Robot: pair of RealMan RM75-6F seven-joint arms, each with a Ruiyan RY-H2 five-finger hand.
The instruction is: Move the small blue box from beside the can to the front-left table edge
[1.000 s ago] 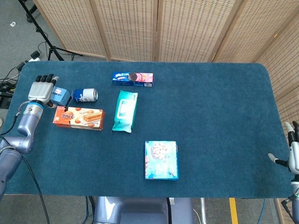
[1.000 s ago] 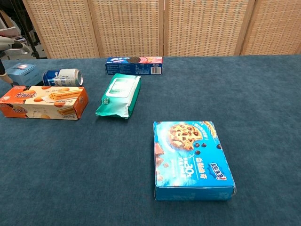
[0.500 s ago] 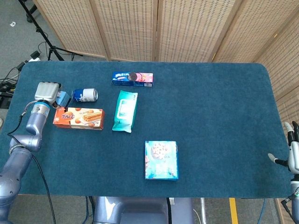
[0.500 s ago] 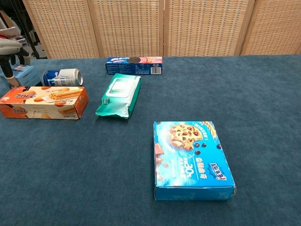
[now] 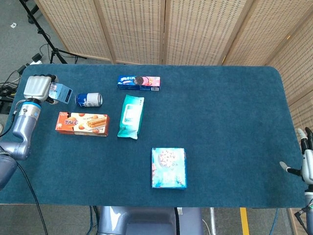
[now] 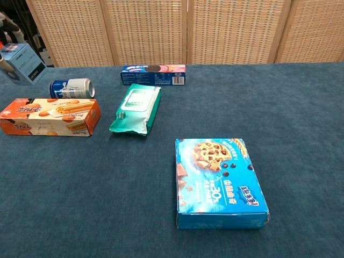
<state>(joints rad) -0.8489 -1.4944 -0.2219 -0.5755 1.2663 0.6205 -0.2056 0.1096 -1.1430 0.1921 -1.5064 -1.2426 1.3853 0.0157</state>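
Big blue table (image 5: pixel 225 112) laid out, cookie box (image 5: pixel 168 168) near the front, orange biscuit box (image 5: pixel 81 123) at the left with the can (image 5: pixel 89 99) just behind it. The left hand (image 5: pixel 37 88) grips the small blue box (image 5: pixel 59 93), tilted and lifted clear of the cloth, just left of the can. At the far right edge the right hand (image 5: pixel 306 159) holds nothing, fingers apart.
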